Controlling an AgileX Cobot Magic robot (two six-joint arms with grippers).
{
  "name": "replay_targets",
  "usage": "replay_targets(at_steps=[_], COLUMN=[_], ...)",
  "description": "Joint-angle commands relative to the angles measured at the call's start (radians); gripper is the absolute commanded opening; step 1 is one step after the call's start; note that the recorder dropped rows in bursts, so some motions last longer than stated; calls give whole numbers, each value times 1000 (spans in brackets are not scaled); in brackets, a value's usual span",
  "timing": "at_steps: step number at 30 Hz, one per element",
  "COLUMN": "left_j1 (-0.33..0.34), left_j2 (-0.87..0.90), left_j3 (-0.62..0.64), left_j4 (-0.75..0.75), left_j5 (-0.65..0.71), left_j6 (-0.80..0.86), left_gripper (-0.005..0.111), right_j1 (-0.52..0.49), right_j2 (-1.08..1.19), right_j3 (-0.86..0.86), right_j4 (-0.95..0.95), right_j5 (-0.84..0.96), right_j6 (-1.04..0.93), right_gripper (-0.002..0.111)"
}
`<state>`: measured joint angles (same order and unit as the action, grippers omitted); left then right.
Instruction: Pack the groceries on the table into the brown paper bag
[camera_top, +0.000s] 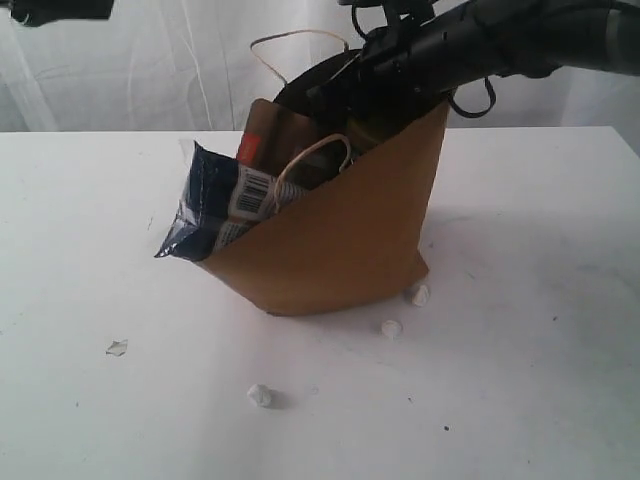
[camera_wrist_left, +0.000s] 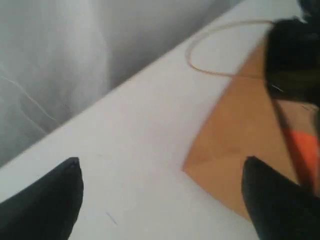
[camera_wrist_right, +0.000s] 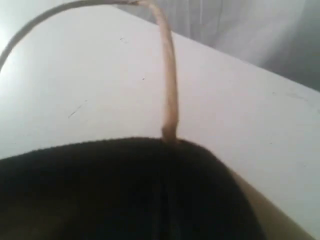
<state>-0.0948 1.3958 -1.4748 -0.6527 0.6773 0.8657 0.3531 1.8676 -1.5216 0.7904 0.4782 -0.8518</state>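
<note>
Sticking out of brown paper bag (camera_top: 340, 240), long blue-white packet (camera_top: 213, 205)

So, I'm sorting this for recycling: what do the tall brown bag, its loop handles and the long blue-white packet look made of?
Tall brown bag: matte kraft paper, judging by its flat tan face and sharp folds. Loop handles: probably twisted paper cord; thin, pale, holding stiff arcs. Long blue-white packet: seemingly glossy plastic film; it crinkles and catches light.

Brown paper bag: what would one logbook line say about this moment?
bag: tilted, on table | blue-white packet: sticking out | right jaws: shut, at bag top | left jaws: open
</note>
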Motion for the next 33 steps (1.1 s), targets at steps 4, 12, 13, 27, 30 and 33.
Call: replay_targets(at_steps=[4,12,13,27,30,33], left_j1=[2,2,2,2,2,2], left_j2=[-9,-11,-11,-11,-11,-11], left_j3=[2,128,156,344,344,344], left_j4=[-23,-106,-109,-201,-205,-205], left_j5=[282,267,244,110,143,173], left_j6=[-14,24,34,77,77,77], left_gripper=[86,86,86,86,86,86], right_j1=[-5,-5,-5,-5,-5,-7], right_j2=[94,173,185,273,284,309], right_j3=[12,12,12,12,12,12], right_j4=[-27,-27,-27,-29,-29,-29], right_j5=[-160,-193,-185,-190,-260,-273], right_j6=[27,29,41,296,361,423], right_gripper=[0,0,0,0,0,0])
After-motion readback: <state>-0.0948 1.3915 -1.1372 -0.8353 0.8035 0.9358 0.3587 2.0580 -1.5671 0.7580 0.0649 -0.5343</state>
